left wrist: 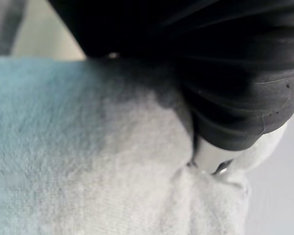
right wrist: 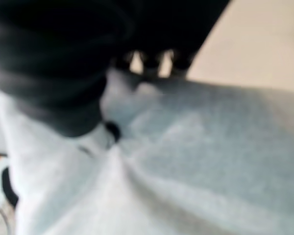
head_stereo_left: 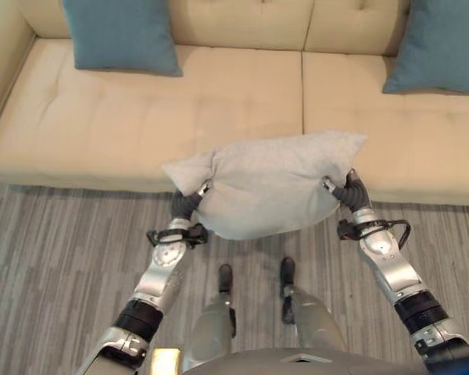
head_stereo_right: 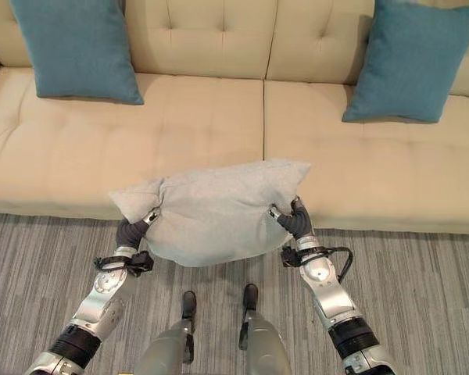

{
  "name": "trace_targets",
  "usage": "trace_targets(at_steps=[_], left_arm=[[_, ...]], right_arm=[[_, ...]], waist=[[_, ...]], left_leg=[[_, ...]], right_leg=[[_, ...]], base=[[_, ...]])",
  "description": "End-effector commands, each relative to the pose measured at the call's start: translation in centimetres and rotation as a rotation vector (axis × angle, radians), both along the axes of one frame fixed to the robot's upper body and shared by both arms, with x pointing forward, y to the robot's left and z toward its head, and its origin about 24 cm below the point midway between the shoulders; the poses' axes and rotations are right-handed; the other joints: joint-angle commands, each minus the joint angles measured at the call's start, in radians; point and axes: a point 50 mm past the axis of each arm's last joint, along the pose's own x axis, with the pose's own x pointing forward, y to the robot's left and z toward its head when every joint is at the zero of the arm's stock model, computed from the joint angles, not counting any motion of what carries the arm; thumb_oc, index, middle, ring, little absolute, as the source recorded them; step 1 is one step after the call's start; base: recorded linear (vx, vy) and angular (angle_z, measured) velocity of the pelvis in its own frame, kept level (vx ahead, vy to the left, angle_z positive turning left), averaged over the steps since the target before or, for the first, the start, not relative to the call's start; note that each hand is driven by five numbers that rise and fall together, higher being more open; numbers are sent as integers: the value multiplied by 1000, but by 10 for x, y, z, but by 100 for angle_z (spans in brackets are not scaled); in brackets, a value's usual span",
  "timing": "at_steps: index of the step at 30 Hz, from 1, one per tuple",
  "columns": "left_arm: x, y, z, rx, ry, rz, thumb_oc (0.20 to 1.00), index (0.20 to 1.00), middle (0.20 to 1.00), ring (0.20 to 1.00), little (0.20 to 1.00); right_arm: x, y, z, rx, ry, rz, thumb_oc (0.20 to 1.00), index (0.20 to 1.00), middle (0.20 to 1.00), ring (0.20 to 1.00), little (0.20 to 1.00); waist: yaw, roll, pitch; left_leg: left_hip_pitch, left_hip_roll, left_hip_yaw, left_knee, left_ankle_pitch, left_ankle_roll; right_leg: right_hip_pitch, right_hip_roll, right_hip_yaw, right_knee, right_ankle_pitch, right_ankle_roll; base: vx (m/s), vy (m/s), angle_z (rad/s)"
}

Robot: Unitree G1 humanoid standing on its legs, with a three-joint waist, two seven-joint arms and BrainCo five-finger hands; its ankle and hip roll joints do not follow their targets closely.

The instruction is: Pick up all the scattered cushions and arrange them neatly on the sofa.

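Above the sofa's (head_stereo_left: 242,109) front edge, the grey cushion (head_stereo_left: 270,183) hangs between left hand (head_stereo_left: 189,205) and right hand (head_stereo_left: 349,190), fingers pinching its ends. Next: carry forward, set between the 2 teal cushions (head_stereo_left: 121,35).

grey cushion (head_stereo_left: 270,183): soft matt fleecy cloth
sofa (head_stereo_left: 125,117): beige matt tufted fabric
teal cushions (head_stereo_left: 121,35): matt woven cloth
floor (head_stereo_left: 55,258): grey streaked carpet, low pile

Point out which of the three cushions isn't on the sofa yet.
The grey cushion, held between the left hand and right hand above the sofa's front edge. The two teal cushions lean against the backrest, one at each end.
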Motion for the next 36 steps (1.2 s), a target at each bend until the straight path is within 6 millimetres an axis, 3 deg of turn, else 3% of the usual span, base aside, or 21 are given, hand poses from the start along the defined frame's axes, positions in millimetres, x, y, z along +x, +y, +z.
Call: trace_targets(at_steps=[1, 7, 9, 10, 12, 14, 16, 17, 20, 21, 24, 26, 27, 28, 29, 32, 36], left_arm=[[9, -13, 41, 12, -213, -96, 200, 200, 200, 200, 200], [1, -8, 34, 2, -184, -78, 200, 200, 200, 200, 200], [0, -7, 32, -5, -177, -71, 200, 200, 200, 200, 200], [1, -8, 34, 5, -183, -80, 200, 200, 200, 200, 200], [1, -8, 33, 14, -182, -80, 200, 200, 200, 200, 200], [0, -7, 32, 14, -177, -72, 200, 200, 200, 200, 200], [0, -7, 28, -17, -159, -64, 200, 200, 200, 200, 200], [2, -8, 27, -18, -149, -65, 200, 200, 200, 200, 200], [0, -14, 22, -29, -133, -87, 200, 200, 200, 200, 200], [2, -20, 22, -57, -128, -109, 200, 200, 200, 200, 200], [5, -27, 24, -61, -136, -144, 200, 200, 200, 200, 200], [6, -31, 25, -70, -137, -159, 200, 200, 200, 200, 200], [7, -35, 26, -55, -137, -178, 200, 200, 200, 200, 200], [7, -35, 26, -55, -137, -179, 200, 200, 200, 200, 200], [10, -37, 29, -43, -150, -185, 200, 200, 200, 200, 200], [12, -36, 32, -50, -164, -177, 200, 200, 200, 200, 200], [12, -37, 36, -60, -178, -180, 200, 200, 200, 200, 200]], right_arm=[[3, 3, 34, 45, -186, 28, 200, 200, 200, 200, 200], [-2, -5, 25, 24, -140, 13, 200, 200, 200, 200, 200], [-3, -4, 23, 26, -134, 13, 200, 200, 200, 200, 200], [-3, -3, 20, 19, -124, 13, 200, 200, 200, 200, 200], [-3, -1, 17, 30, -112, 14, 200, 200, 200, 200, 200], [-3, 2, 14, 30, -99, 22, 200, 200, 200, 200, 200], [-2, 3, 16, 25, -105, 34, 200, 200, 200, 200, 200], [-3, 1, 13, 27, -92, 28, 200, 200, 200, 200, 200], [-6, 4, 13, 39, -88, 51, 200, 200, 200, 200, 200], [-8, -1, 16, 38, -102, 37, 200, 200, 200, 200, 200], [-12, -7, 18, 54, -106, 18, 200, 200, 200, 200, 200], [-15, -12, 16, 54, -101, -5, 200, 200, 200, 200, 200], [-15, -14, 16, 59, -104, -20, 200, 200, 200, 200, 200], [-15, -14, 16, 59, -104, -20, 200, 200, 200, 200, 200], [-16, -16, 17, 61, -115, -35, 200, 200, 200, 200, 200], [-15, -14, 16, 64, -109, -33, 200, 200, 200, 200, 200], [-12, -10, 15, 65, -103, -35, 200, 200, 200, 200, 200]], waist=[[16, -15, -99], [34, -13, -116], [40, -10, -112], [36, -4, -98], [35, 0, -93], [39, 5, -97], [35, -3, -107], [29, -12, -112], [28, -30, -128], [22, -38, -130], [10, -43, -119], [-6, -43, -117], [-12, -40, -122], [-13, -41, -123], [-19, -32, -125], [-18, -31, -129], [-13, -29, -144]], left_leg=[[-38, -3, -26, 33, 7, -22], [53, -27, -19, 35, -34, 8], [71, -43, -19, 42, -46, 28], [84, -46, -23, 41, -45, 45], [91, -46, -22, 39, -48, 50], [113, -45, -16, 35, -58, 45], [118, -52, -21, 43, -68, 39], [112, -54, -29, 61, -70, 34], [97, -53, -46, 111, -71, 8], [71, -39, -42, 184, -61, -20], [21, -14, -20, 289, -42, -37], [-7, 32, 48, 226, -27, -27], [-24, 47, 94, 147, 13, -29], [-23, 45, 94, 142, 16, -29], [-58, 76, 165, 82, 79, -40], [-42, 71, 160, 80, 72, -41], [-12, 35, 166, 84, 37, -17]], right_leg=[[-2, -41, -2, 58, -15, 103], [55, -63, 12, 103, -23, 123], [30, -80, 28, 192, 8, 143], [2, -79, 46, 295, 40, 158], [-18, -72, 56, 336, 29, 156], [-29, -59, 27, 287, -3, 135], [-13, -8, 22, 187, -26, 111], [13, 25, 58, 158, -49, 90], [73, 54, 95, 83, -53, 68], [109, 56, 63, 53, -49, 55], [148, 57, 25, 37, -65, 34], [163, 44, -1, 37, -80, 34], [174, 46, -14, 35, -88, 38], [173, 44, -14, 35, -88, 38], [179, 47, -31, 40, -102, 39], [186, 41, -31, 46, -113, 43], [204, 0, -15, 75, -125, 69]], base=[[78, 81, -4], [73, 108, -7], [-16, 154, -27], [-46, 140, -19], [1, 68, -17], [61, 7, -20], [89, -78, -15], [119, -116, -7], [116, -167, 22], [121, -244, 50], [68, -124, 61], [80, 12, 55], [85, 36, 79], [147, 57, 71], [86, 31, 41], [145, 103, 27], [192, 158, -24]])
